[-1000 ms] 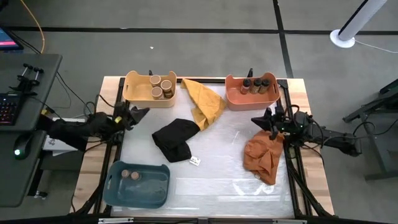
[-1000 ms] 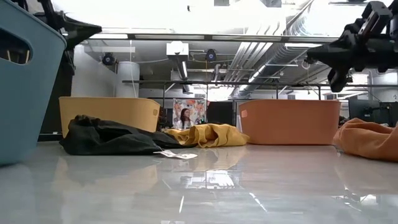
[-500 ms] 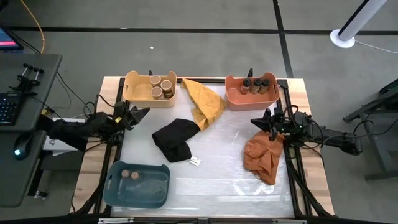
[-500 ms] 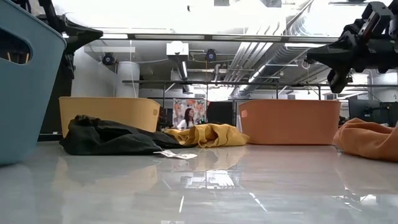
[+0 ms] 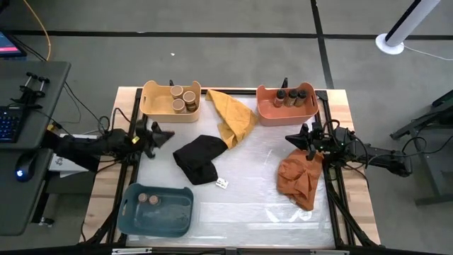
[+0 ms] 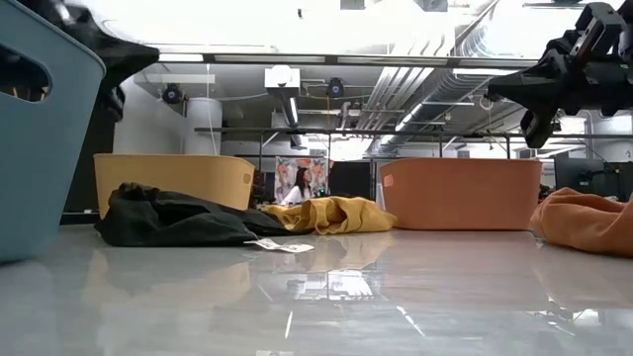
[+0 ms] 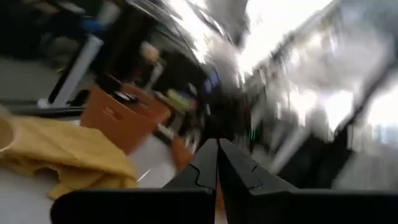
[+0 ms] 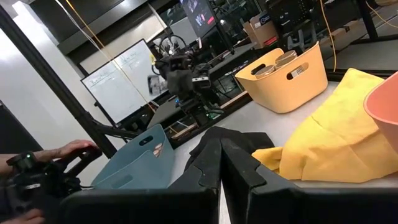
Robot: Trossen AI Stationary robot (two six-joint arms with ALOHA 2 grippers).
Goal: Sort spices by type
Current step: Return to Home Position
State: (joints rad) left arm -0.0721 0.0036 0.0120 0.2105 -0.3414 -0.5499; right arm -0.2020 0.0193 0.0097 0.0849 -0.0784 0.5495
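The spices are small jars standing in three bins. Three tan-topped jars [image 5: 182,98] are in the yellow bin [image 5: 152,103]. Three black-topped jars [image 5: 291,95] are in the orange bin [image 5: 269,110]. Two brown-topped jars [image 5: 148,199] are in the blue bin [image 5: 173,212]. My left gripper [image 5: 168,134] [image 7: 217,144] hovers shut above the table's left edge, between the yellow and blue bins. My right gripper [image 5: 289,137] [image 8: 221,138] hovers shut above the orange cloth [image 5: 301,177], just near the orange bin. Neither gripper holds anything.
A yellow cloth [image 5: 232,115] lies between the two far bins. A black cloth [image 5: 198,159] lies mid-table with a small white tag [image 5: 221,183] beside it. Bare glossy table [image 5: 248,212] spans the near middle. A person's hand [image 8: 68,150] shows beyond the left side.
My left gripper has swung a little toward the table's near edge and turned, and it stays shut; its wrist view is blurred by the motion. The right arm, the jars, the bins and the cloths have stayed in place.
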